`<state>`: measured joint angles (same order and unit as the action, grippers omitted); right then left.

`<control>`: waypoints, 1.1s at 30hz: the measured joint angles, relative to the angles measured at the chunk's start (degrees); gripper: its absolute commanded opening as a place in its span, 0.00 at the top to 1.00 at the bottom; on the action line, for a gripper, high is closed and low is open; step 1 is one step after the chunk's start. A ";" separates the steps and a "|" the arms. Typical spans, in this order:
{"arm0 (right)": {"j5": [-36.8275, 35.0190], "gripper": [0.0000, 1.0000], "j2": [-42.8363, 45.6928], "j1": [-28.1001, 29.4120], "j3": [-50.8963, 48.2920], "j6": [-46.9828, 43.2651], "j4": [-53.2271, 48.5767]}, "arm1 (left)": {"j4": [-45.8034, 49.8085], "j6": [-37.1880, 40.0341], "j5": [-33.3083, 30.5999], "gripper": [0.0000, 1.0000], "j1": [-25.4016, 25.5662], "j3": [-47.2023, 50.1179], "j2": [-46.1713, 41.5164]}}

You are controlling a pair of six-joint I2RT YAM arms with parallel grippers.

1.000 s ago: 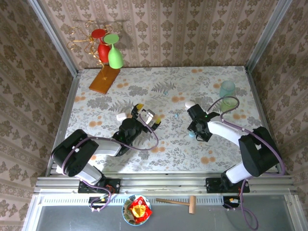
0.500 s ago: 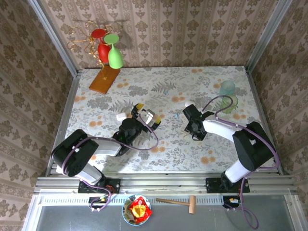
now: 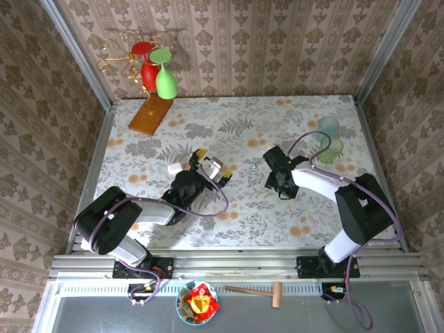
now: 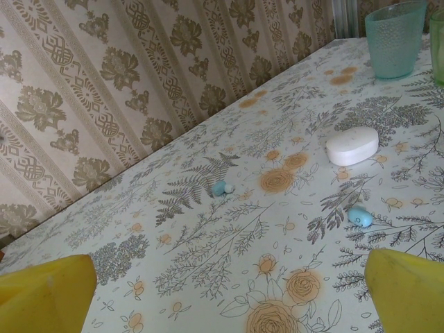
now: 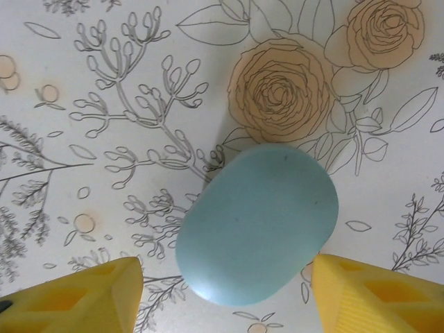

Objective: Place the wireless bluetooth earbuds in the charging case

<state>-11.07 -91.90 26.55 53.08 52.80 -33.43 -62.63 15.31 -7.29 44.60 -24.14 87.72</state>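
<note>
Between the right pincer's point(image 5: 226, 269) fingertips lies the pale-blue charging case point(image 5: 260, 208).

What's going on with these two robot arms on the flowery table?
The right pincer hangs open astride a pale blue pebble-shaped piece, likely the charging case, without gripping it. The left pincer is wide open and empty. A tiny blue earbud, meant to go into the case, and a white pebble-shaped piece lie loose on the table.
</note>
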 measured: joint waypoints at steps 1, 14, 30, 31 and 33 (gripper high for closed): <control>0.00 0.32 -0.46 -0.15 0.15 -0.13 -0.02 | 0.00 0.00 0.00 0.00 0.00 0.02 0.00; 0.15 0.58 -5.77 -0.92 4.22 -2.49 0.09 | -0.02 0.00 -0.02 0.00 0.00 0.15 0.00; 18.58 0.65 -3.15 -0.90 3.02 -33.46 7.85 | 2.78 -4.28 7.10 0.00 -5.55 2.29 -6.67; 19.39 0.65 -2.54 -0.76 3.02 -35.41 7.98 | 3.45 -4.83 8.13 0.00 -6.43 2.71 -7.89; 20.65 0.64 -1.38 -0.79 3.41 -39.52 7.98 | 5.09 -5.88 10.10 0.00 -8.26 3.76 -10.86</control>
<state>9.58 -93.27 25.76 56.49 13.28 -25.45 -57.54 9.43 2.81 36.34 -20.38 76.86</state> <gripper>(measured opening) 0.402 0.999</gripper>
